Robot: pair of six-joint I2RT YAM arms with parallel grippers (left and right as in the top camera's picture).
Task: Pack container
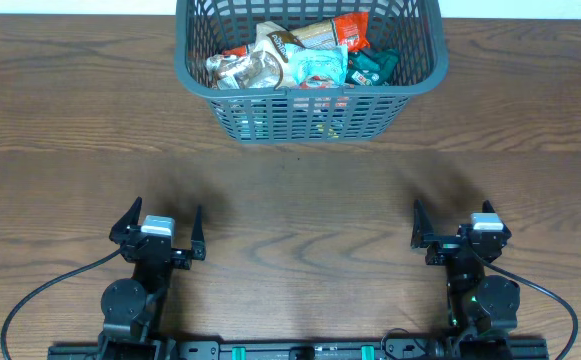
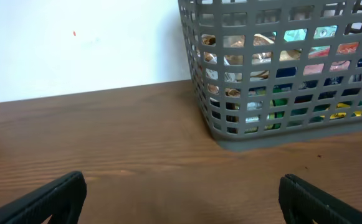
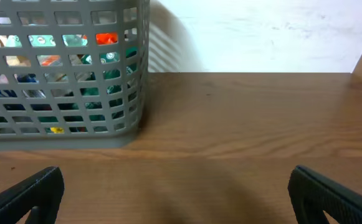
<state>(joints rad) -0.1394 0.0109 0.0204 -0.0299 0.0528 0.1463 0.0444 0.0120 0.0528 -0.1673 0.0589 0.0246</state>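
The one container (image 1: 300,118), a dark grey slatted basket, stands at the far middle of the worktop (image 1: 290,190), heaped with overlapping snack packets (image 1: 305,55) too jumbled to count. The worktop is brown wood grain; a plain white wall (image 2: 75,50) rises behind it. Two claws sit at the near edge, well apart from the basket: left claw (image 1: 167,208) and right claw (image 1: 452,207), both spread and empty.
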